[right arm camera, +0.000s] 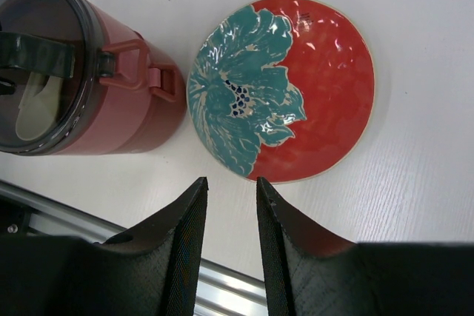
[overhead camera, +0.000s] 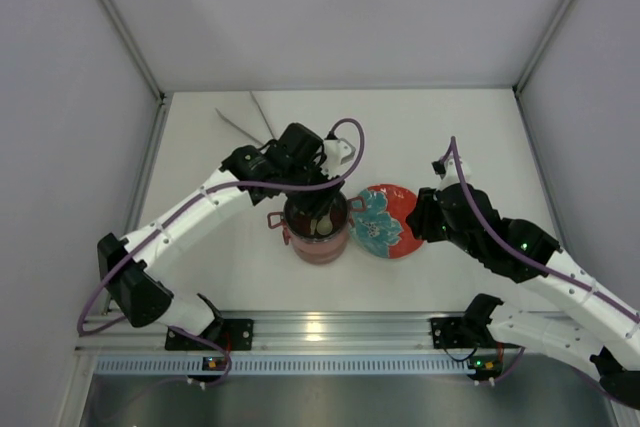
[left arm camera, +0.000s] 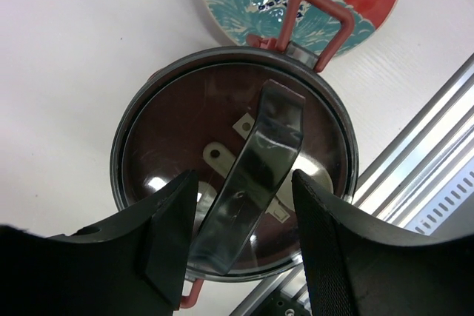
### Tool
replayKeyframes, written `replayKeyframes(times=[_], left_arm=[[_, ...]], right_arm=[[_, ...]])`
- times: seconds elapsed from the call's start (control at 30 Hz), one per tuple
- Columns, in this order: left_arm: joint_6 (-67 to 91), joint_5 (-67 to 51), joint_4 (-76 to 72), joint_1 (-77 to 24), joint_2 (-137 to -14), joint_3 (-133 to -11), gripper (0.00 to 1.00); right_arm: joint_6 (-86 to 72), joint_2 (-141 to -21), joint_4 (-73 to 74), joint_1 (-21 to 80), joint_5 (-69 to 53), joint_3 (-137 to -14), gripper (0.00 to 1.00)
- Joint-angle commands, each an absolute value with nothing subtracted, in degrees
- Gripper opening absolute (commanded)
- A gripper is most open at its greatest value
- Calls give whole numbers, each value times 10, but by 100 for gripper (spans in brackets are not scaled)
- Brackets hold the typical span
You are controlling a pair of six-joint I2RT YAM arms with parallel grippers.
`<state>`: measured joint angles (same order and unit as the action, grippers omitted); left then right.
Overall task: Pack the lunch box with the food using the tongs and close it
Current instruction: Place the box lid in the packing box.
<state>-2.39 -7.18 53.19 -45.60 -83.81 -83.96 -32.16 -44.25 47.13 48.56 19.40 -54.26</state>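
Observation:
The lunch box (overhead camera: 318,235) stands as a dusty-pink stack (right arm camera: 126,112) near the table's front edge, topped by a dark-rimmed maroon lid (left arm camera: 170,131) with an arched dark handle (left arm camera: 259,160). My left gripper (left arm camera: 243,183) hovers right over the lid, open, its fingers either side of that handle with a gap showing on the right. My right gripper (right arm camera: 231,190) is open and empty above bare table, just in front of the red plate. The tongs (overhead camera: 245,125) lie at the back of the table. The food is out of view.
A red plate with a teal flower (overhead camera: 388,220) (right arm camera: 296,86) lies right next to the lunch box on its right. An aluminium rail (overhead camera: 320,327) runs along the near edge. Grey walls enclose the table.

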Motion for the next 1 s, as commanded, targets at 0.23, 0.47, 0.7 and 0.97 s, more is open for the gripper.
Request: replayKeyframes(times=[0.23, 0.47, 0.7, 0.97], left_arm=[[-2, -32, 543, -459, -805, -826, 57], [-3, -31, 541, -459, -801, -829, 53], [-3, -41, 542, -459, -799, -825, 50], [-3, -52, 541, -459, -799, -821, 44]], right_arm=[[-326, -437, 469, 475, 190, -544, 32], [-325, -439, 470, 475, 192, -547, 32], [-325, -439, 468, 475, 190, -548, 32], [-325, -442, 468, 475, 190, -548, 32]])
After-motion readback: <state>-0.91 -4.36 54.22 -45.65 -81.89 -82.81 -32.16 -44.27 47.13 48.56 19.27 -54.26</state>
